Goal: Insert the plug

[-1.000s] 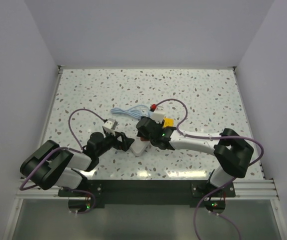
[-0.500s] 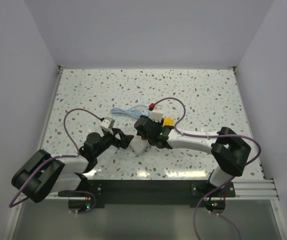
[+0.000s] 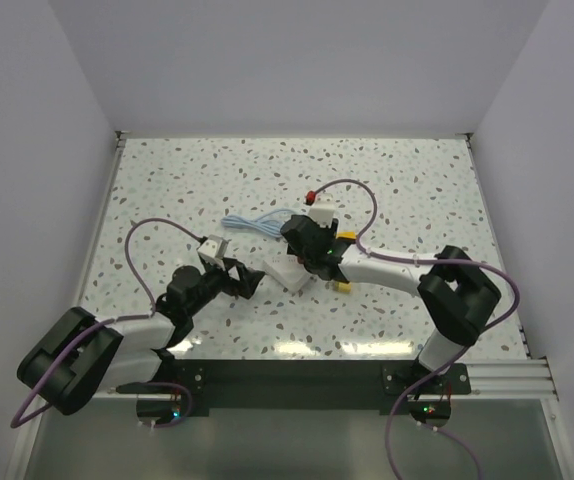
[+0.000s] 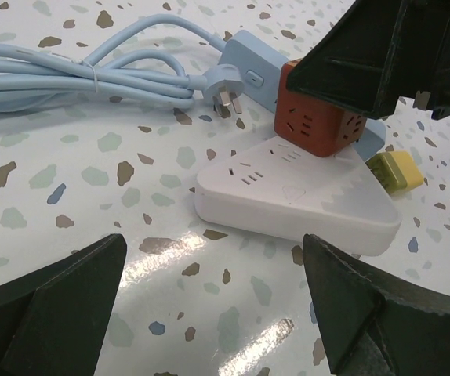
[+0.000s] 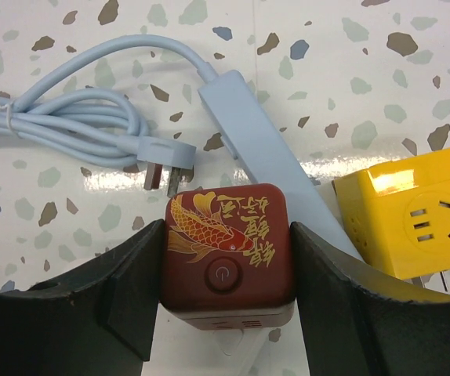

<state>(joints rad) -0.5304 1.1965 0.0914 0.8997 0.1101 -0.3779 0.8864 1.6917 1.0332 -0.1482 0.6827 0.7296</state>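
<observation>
Two arms meet near the middle of the speckled table (image 3: 417,190).

Right gripper (image 5: 226,274): jaws pinching a red cube adapter (image 5: 226,235) by two opposite sides, with its carp-printed face and round button turned toward the wrist camera. The cube stands over the far edge of a white triangular power strip (image 4: 288,196), which lies flat. Its underside is hidden, so whether its pins have entered a socket cannot be told.

Left gripper (image 4: 213,301): jaws spread wide, holding nothing, low over the table just before the strip's near edge.

Beyond the cube lie a pale blue power strip (image 5: 264,149), its bundled cable (image 5: 68,125) and its bare three-pin plug (image 5: 166,176). A yellow cube socket (image 5: 417,215) rests just beside the blue strip.
</observation>
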